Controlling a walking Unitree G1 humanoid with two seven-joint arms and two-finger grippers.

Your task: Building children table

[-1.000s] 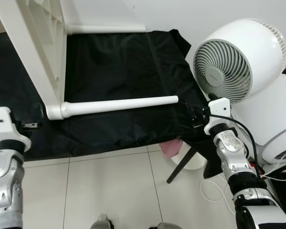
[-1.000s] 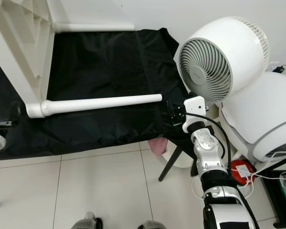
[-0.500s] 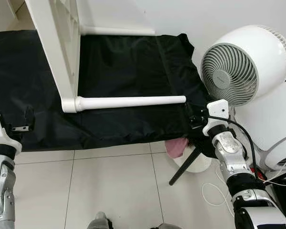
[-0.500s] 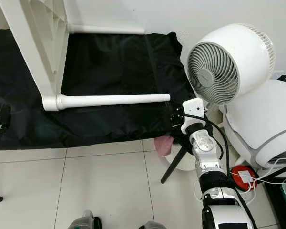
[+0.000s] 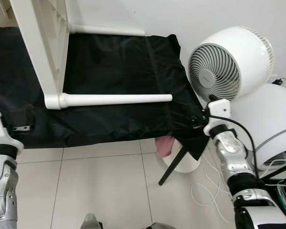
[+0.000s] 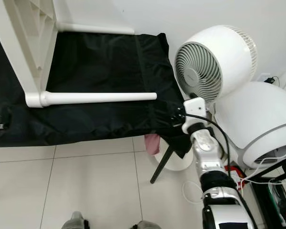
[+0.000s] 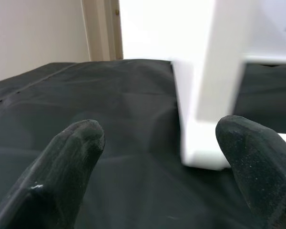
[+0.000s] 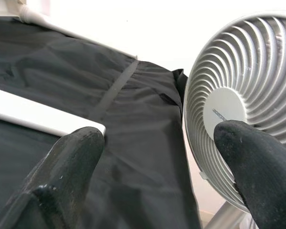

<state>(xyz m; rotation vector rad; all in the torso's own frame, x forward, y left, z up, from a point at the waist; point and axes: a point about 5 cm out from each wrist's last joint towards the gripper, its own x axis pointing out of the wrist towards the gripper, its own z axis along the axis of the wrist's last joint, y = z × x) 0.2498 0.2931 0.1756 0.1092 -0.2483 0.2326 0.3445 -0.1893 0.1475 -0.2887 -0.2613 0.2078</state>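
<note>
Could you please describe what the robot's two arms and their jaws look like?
Both arms are jointed silver metal with black bands and white housings at the wrists. The right arm carries a black cable looping from its white wrist block down along the forearm. The left arm has a similar white wrist block. Each gripper has two long, blunt black fingers with a matte, slightly speckled surface.

Bright, even indoor light and sharp head views, while the wrist views overexpose the white parts.
</note>
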